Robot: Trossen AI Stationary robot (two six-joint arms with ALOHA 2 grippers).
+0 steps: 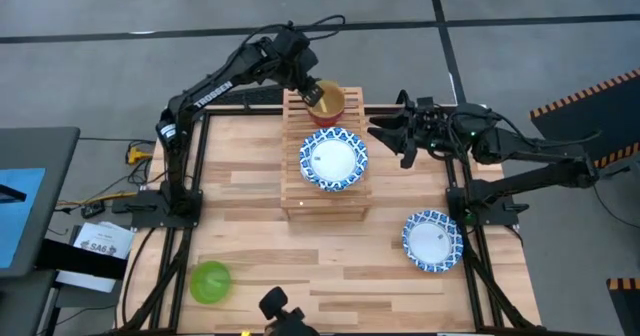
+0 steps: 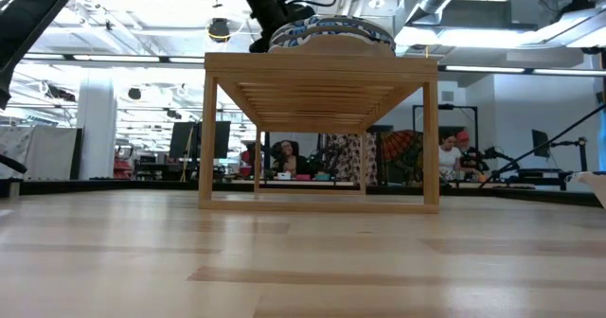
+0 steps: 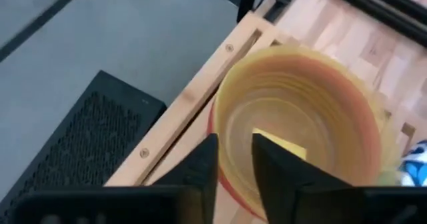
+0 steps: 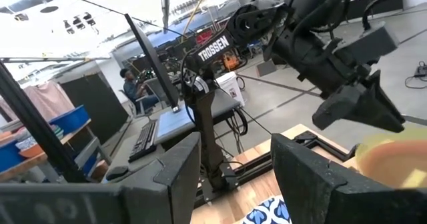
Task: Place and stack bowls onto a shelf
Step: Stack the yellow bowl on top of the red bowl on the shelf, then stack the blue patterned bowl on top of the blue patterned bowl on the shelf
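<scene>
One small yellow plastic bowl on the light slatted wooden shelf, which we log being let go by left gripper; right gripper released.

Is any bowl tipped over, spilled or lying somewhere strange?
Nothing stands out. The left gripper is letting go of the yellow bowl on the shelf; the other bowls sit upright.
</scene>
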